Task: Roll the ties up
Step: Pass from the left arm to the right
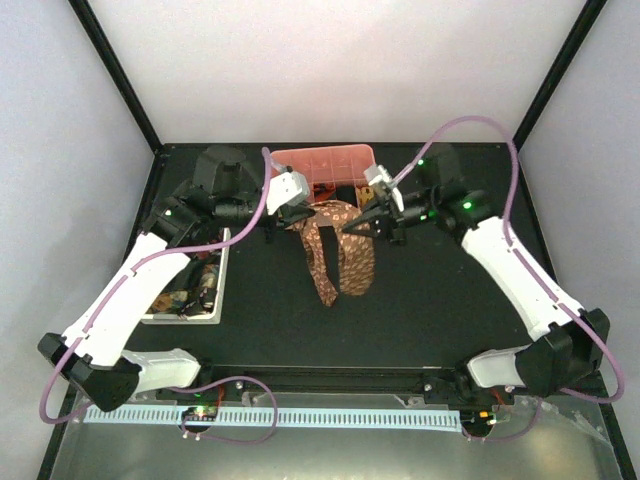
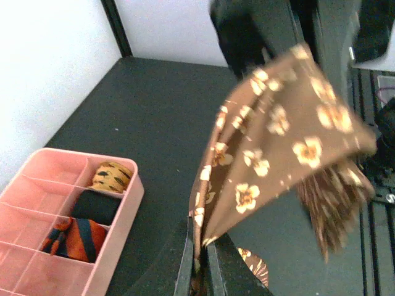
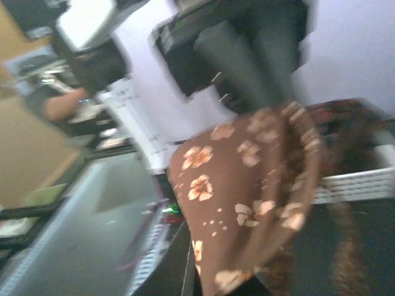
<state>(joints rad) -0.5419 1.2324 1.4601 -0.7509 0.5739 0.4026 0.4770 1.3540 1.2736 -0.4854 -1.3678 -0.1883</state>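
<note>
Left gripper (image 2: pixel 199 262): clamped on brown floral tie's (image 2: pixel 278 148) edge.
Right gripper (image 1: pixel 352 228): pinching the same tie.
Pink tray (image 2: pixel 126 209): far centre, three rolled ties (image 2: pixel 111 177) inside.

Right wrist view motion-blurred throughout; brown tie (image 3: pixel 247 203) edges smeared; pink tray (image 2: pixel 120 228) out of view; white basket (image 1: pixel 185 319) contents indistinct.

Both arms stretched fwd & angled inward, elbows out, wrists raised, L gripper (image 1: pixel 303 215) & R gripper (image 1: pixel 352 228) facing each other close together, each w/ jaws pinched tight on the brown tie (image 1: pixel 354 266).
</note>
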